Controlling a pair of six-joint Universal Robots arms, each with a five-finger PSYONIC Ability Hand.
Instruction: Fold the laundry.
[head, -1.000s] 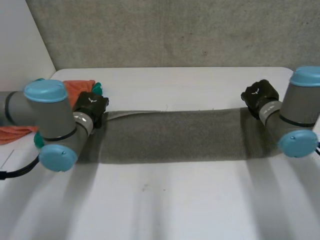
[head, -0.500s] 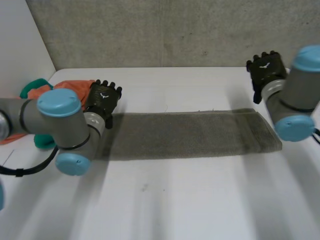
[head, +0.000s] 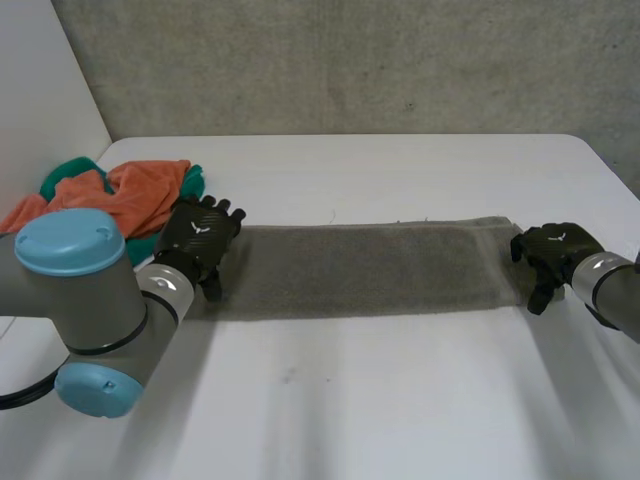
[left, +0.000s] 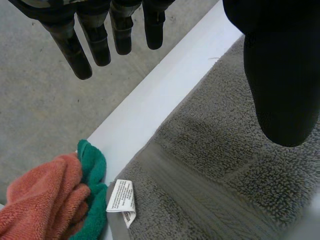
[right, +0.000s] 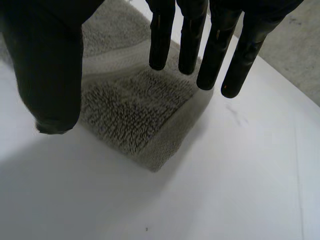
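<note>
The towel (head: 370, 268) lay in 1 long strip across the table (head: 400, 400); the left hand (head: 200, 238) and right hand (head: 555, 260) hung over its 2 ends, fingers (right: 214, 50) straight, holding nothing; each, I judged, should pinch all layers before lifting.

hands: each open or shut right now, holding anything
Left hand: open, holding nothing, at the grey towel's end.
Right hand: open, holding nothing, at the other end.

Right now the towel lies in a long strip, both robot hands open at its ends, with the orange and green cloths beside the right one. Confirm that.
Wrong side: the head view shows the cloths beside the left robot hand, not the right robot hand. The towel and open hands are as stated.
</note>
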